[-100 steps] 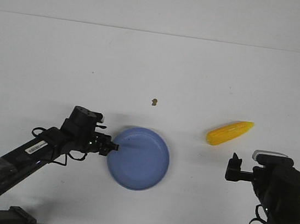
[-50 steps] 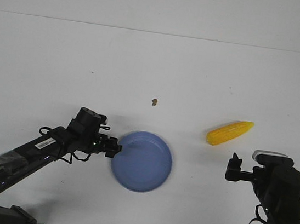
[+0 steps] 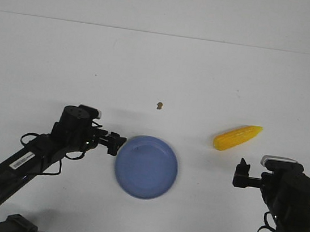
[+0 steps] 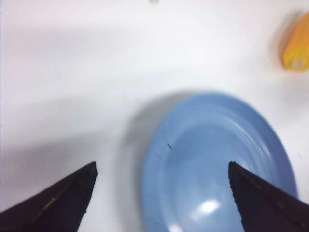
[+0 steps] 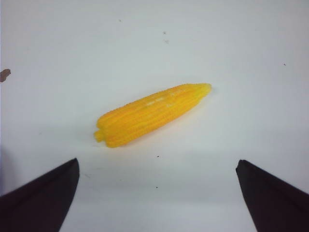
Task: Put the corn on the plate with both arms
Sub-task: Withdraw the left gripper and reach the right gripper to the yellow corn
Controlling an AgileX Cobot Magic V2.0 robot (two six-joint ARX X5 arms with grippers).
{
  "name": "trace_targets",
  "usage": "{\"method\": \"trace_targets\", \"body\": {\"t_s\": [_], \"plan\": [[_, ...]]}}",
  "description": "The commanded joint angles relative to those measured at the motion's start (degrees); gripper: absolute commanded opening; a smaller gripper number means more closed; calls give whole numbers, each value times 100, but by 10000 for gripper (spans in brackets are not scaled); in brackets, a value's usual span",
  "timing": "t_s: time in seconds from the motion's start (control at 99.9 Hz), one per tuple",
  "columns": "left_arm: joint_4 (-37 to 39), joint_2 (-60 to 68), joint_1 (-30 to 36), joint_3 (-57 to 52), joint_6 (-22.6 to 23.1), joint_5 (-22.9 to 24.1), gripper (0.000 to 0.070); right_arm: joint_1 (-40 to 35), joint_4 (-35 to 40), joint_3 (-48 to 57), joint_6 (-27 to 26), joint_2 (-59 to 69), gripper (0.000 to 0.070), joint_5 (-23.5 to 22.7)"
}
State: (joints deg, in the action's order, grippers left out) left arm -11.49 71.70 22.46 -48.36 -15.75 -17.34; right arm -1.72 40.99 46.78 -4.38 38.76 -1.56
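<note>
This looks like a robotics laboratory or a test bench. A plain white table [image 3: 161,71] fills almost the whole frame and meets a bare white wall [image 3: 169,6] at the top. Two black jointed robot arms, one at the lower left [image 3: 30,154] and one at the lower right [image 3: 291,211], reach over it.

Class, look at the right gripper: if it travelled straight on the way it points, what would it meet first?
Probably the corn, lying between the open right gripper fingers' line on the table; height is unclear.
</note>
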Motion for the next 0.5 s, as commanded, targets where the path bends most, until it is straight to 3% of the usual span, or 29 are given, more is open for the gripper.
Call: {"method": "trace_targets", "body": {"t_s": [0.0,0.08,0.15,0.491], "plan": [[-192,-203,-48,-79,654,616,558,2,-68,94,-90,17,698,-17],[-514,-586,-149,-79,1104,1460,558,2,-68,94,-232,22,698,-17],[-715,-879,-245,-79,1329,1886,557,2,-68,94,-387,33,698,-17],[-785,-1580,-573,-79,1381,1954,557,4,-671,94,-1561,951,698,59]]}}
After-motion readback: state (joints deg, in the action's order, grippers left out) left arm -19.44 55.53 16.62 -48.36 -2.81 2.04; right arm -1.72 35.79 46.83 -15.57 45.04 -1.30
